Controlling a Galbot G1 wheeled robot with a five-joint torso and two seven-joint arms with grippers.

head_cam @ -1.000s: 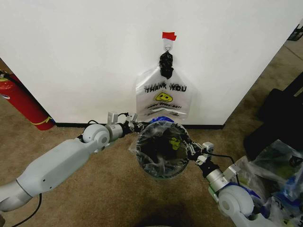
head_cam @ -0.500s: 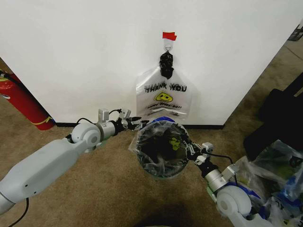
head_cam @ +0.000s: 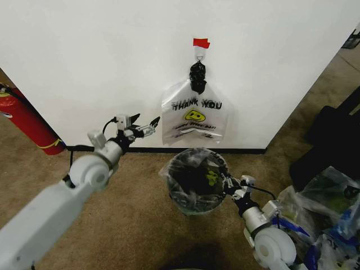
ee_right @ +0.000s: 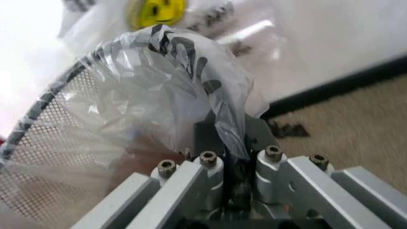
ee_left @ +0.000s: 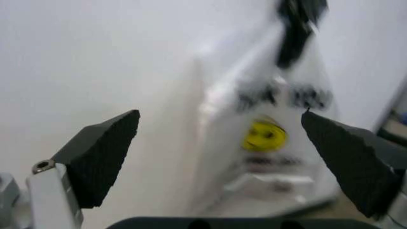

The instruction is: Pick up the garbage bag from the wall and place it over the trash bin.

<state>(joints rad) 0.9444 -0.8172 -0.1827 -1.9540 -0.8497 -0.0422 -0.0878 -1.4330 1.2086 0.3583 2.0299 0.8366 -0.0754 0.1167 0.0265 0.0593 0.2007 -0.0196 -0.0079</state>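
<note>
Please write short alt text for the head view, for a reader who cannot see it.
A garbage bag lines a round black trash bin on brown carpet before a white wall, the right gripper shut on the bag at the rim. The left gripper is open in the air near a matching bag hung on the wall.

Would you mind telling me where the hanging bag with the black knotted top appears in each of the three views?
Head view: hanging bag on the wall, above the trash bin.
Left wrist view: framed between the open left gripper fingers.
Right wrist view: beyond the bin's rim, at the picture's edge.
Shared landmark: its yellow smiley.
</note>
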